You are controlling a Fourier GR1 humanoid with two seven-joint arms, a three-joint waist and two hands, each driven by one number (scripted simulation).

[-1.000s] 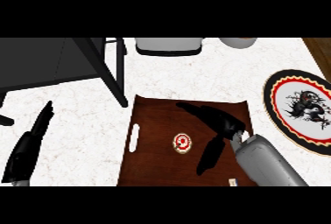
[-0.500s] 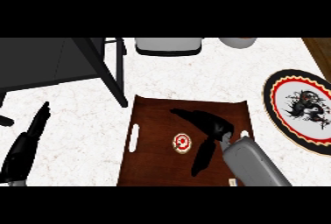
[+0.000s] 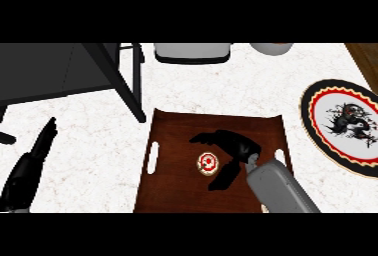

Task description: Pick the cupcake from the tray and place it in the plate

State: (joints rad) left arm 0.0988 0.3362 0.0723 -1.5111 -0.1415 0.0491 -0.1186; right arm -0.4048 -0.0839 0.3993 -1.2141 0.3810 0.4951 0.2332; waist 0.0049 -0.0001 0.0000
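Note:
A small cupcake [image 3: 209,163] with a red and white top sits near the middle of a dark brown wooden tray [image 3: 177,195]. My right hand [image 3: 235,143] hovers just to the right of and above the cupcake, fingers spread toward the left and thumb hanging below; it is open and holds nothing. A round plate [image 3: 325,107] with a black, yellow and red rim and a dark drawing in its middle lies at the right edge. At the lower left my left hand [image 3: 28,170] rests open, fingers pointing up.
A black stand with slanted legs [image 3: 111,75] fills the upper left, right beside the tray's far left corner. A grey box [image 3: 192,52] and a pale bowl [image 3: 272,48] sit at the far edge. The counter is white marble.
My right hand has moved left and slightly down across the tray, closing in on the cupcake. The left hand, cupcake and plate have stayed in place.

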